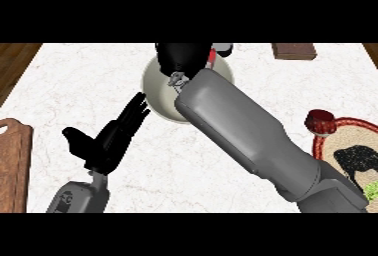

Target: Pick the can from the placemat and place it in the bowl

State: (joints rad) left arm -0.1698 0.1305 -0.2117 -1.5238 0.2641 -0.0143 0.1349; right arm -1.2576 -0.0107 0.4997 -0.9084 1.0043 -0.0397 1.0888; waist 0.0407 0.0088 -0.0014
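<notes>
My right forearm crosses the counter diagonally, and my right hand [183, 57] is over the far rim of the beige bowl [157, 92]. Its fingers are curled round the can [215, 55]. Only a red and pale sliver of the can shows at the hand's right side; the rest is hidden. The forearm covers much of the bowl's right half. The round placemat [323, 150], red-rimmed with a dark figure on it, lies at the right edge, partly under my arm. My left hand [111, 140] rests open left of the bowl, fingers up and holding nothing.
A dark red round object [321, 121] sits at the placemat's upper left edge. A wooden cutting board [15, 165] lies along the left edge. A brown block [294, 51] is at the back right. Something green [373, 190] shows at the far right.
</notes>
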